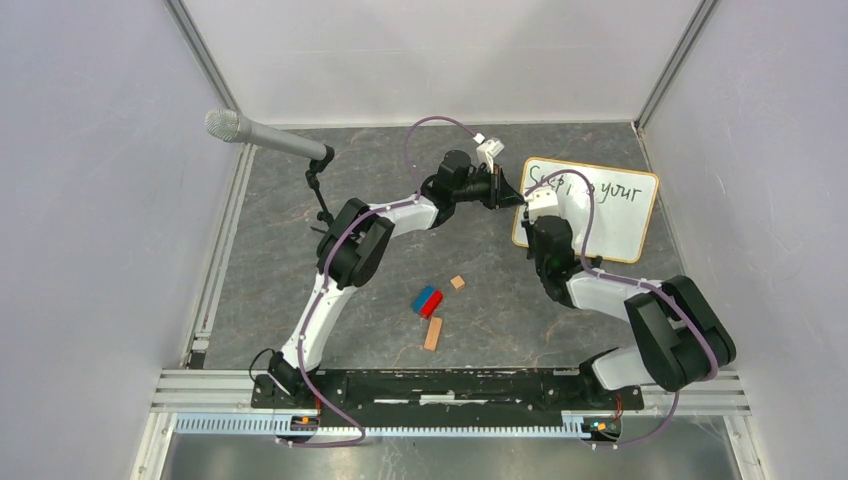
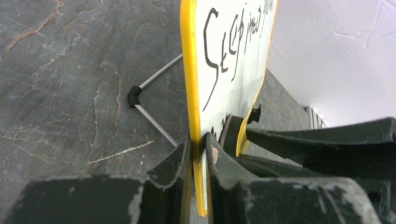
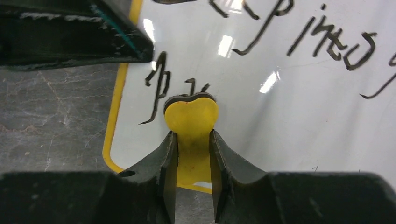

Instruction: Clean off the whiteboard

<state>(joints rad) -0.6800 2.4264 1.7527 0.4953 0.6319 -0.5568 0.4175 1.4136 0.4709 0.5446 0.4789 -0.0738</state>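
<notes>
**Whiteboard gripped at its edge, eraser against its face**

The whiteboard (image 1: pixel 610 215) sits at the far right of the bench (image 1: pixel 300 200), near the right wall. It has a yellow frame and dark handwriting across its upper part. It is propped at a tilt.

The left pincer (image 2: pixel 198 144) is clamped on the board's left edge, one finger on each face of the frame. The right pincer (image 3: pixel 192 135) is closed on a small yellow eraser (image 3: pixel 191 114). The eraser's dark pad meets the white surface just below some writing, close to the near left corner.

In the overhead view the left arm runs up from its base, bends at the elbow and stretches right, so the left pincer (image 1: pixel 515 190) meets the board's edge. The right arm folds back on itself at the near right and reaches forward and left to the right pincer (image 1: pixel 540 208).

Well apart, mid-bench, lie a red-and-blue block (image 1: pixel 428 301), a small tan block (image 1: pixel 457 282) and a longer tan block (image 1: pixel 433 333). A microphone (image 1: pixel 265 137) stands at the far left.
</notes>
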